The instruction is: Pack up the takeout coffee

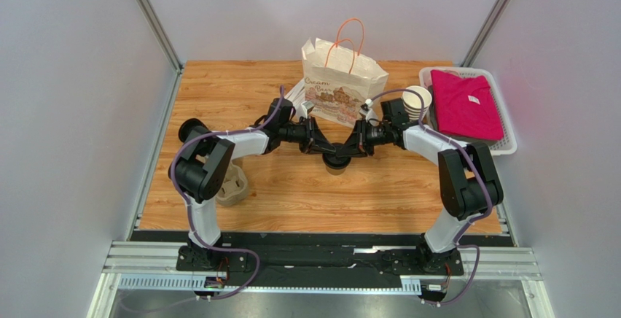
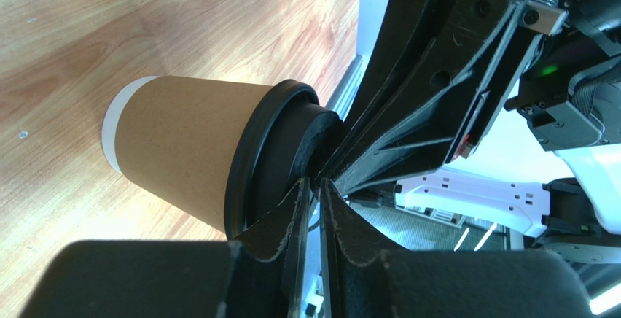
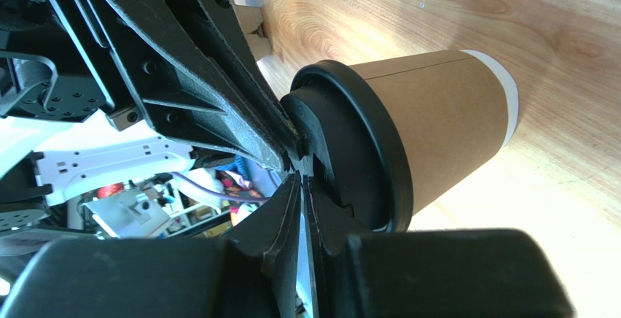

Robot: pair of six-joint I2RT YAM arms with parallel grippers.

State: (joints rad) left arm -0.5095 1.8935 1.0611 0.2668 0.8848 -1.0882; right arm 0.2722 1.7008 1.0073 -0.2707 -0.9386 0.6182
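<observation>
The takeout coffee [image 1: 336, 163], a tan kraft cup with a black lid, stands upright on the wooden table in front of the paper bag [image 1: 342, 84]. My left gripper [image 1: 327, 150] and right gripper [image 1: 347, 149] meet tip to tip just over its lid. In the left wrist view the cup [image 2: 182, 157] and lid [image 2: 273, 165] lie under my shut left gripper [image 2: 315, 185], whose tips rest against the lid top. In the right wrist view the cup [image 3: 437, 121] and lid [image 3: 357, 150] sit beside my shut right gripper [image 3: 304, 181]. Nothing is held between either pair of fingers.
The white printed bag with orange handles stands open at the back centre. A stack of lidless cups [image 1: 416, 102] stands beside a white basket [image 1: 508, 143] holding a pink shirt [image 1: 465, 103] at the right. A pulp cup tray [image 1: 233, 187] lies by the left arm.
</observation>
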